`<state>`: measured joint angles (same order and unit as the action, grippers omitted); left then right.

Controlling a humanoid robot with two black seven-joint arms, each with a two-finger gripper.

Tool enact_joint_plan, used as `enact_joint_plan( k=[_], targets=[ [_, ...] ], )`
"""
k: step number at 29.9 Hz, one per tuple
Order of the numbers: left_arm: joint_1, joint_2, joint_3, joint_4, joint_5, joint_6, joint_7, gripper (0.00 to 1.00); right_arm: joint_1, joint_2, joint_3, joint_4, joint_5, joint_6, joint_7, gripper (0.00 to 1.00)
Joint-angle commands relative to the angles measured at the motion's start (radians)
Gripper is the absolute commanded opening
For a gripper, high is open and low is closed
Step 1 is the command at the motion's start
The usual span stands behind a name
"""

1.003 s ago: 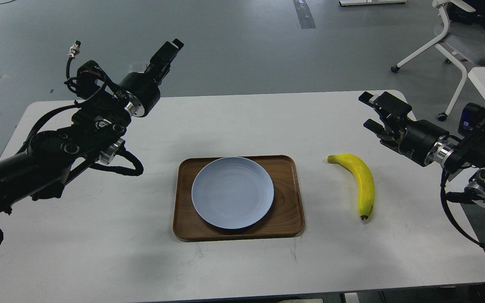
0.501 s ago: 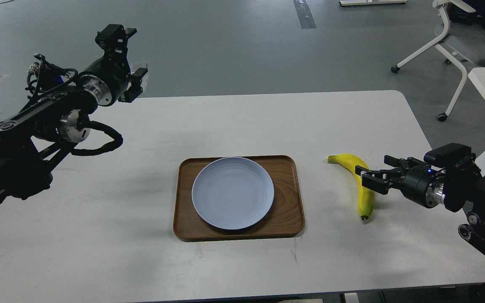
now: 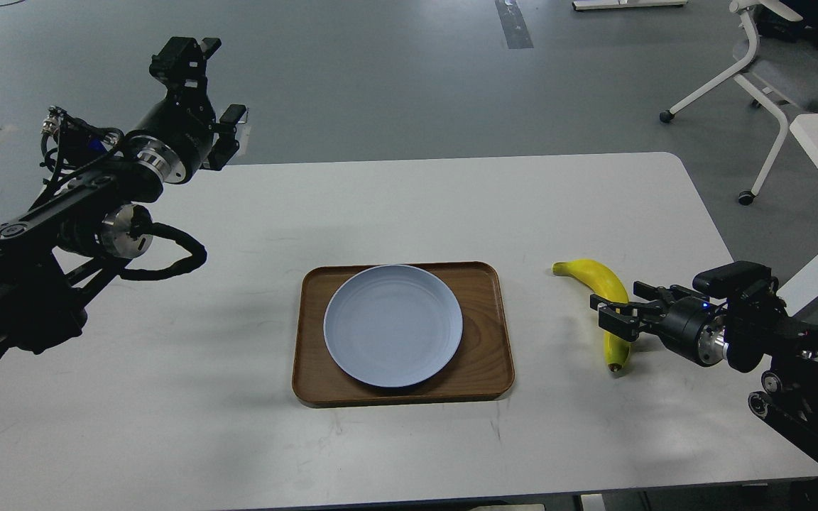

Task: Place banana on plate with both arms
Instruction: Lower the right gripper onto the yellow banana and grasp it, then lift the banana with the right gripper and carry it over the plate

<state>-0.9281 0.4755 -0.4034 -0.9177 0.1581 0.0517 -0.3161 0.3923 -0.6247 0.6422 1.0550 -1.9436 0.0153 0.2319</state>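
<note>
The banana (image 3: pixel 608 301) lies on the white surface (image 3: pixel 395 206), right of the wooden tray (image 3: pixel 491 355) that carries the blue-grey plate (image 3: pixel 393 325). The right pincer (image 3: pixel 611 312) sits low over the banana's middle, fingers spread around it without clamping. The left pincer (image 3: pixel 210 89) hangs high at the far left, fingers wide apart.

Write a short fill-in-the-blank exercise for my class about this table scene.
1. The plate sits on a brown ____.
2. The banana lies on the table to the ____ of the tray.
3. The right tool is at the banana; the left tool is raised over the table's far ____ corner.

Missing words: tray; right; left
</note>
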Motion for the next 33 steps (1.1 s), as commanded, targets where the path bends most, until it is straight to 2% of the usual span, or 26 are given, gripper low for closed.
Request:
enact_joint_plan(
  k=[1,2,3,4,6,8,12,14,17,21,23,29,33],
  targets=[
    [0.017,0.006,0.000,-0.001,0.001,-0.001,-0.001,0.99,0.006,0.013,-0.030,-0.023,-0.004,0.003,-0.011,0.55],
    [0.018,0.006,0.000,0.000,0.001,-0.001,-0.003,0.99,0.011,0.014,-0.033,-0.027,-0.008,0.003,-0.022,0.47],
    [0.020,0.006,0.005,0.000,0.001,-0.001,-0.012,0.99,0.020,0.016,-0.042,-0.038,-0.015,0.003,-0.037,0.33],
    [0.020,0.006,0.005,0.000,0.001,-0.001,-0.012,0.99,0.020,0.016,-0.042,-0.038,-0.015,0.003,-0.037,0.33],
    [0.021,0.005,0.012,0.000,0.001,-0.001,-0.034,0.99,0.025,0.020,-0.042,-0.043,-0.023,0.002,-0.045,0.15],
    [0.026,0.005,0.012,0.000,0.001,-0.001,-0.037,0.99,0.026,0.022,-0.041,-0.043,-0.021,-0.008,-0.045,0.10],
    [0.029,0.002,0.014,0.000,0.005,-0.001,-0.037,0.99,0.031,0.036,-0.039,-0.030,-0.020,-0.060,-0.036,0.08],
    [0.029,0.000,0.012,0.000,0.017,0.000,-0.038,0.99,0.045,0.040,-0.041,-0.012,-0.020,-0.060,-0.026,0.00],
    [0.035,0.000,0.012,-0.001,0.020,0.000,-0.038,0.99,0.079,0.042,-0.042,0.022,-0.017,-0.060,-0.002,0.00],
    [0.035,0.003,0.012,-0.001,0.020,0.000,-0.038,0.99,0.166,0.045,-0.084,0.104,-0.020,-0.060,0.084,0.00],
    [0.037,0.005,0.012,-0.001,0.021,0.000,-0.038,0.99,0.219,0.057,-0.140,0.117,-0.020,-0.060,0.098,0.00],
    [0.037,0.006,0.012,-0.001,0.020,0.002,-0.038,0.99,0.427,0.195,-0.367,0.047,-0.021,-0.049,0.101,0.00],
    [0.037,0.006,0.011,-0.001,0.020,0.004,-0.046,0.99,0.464,0.279,-0.411,-0.039,-0.021,-0.049,0.104,0.00]
  ],
)
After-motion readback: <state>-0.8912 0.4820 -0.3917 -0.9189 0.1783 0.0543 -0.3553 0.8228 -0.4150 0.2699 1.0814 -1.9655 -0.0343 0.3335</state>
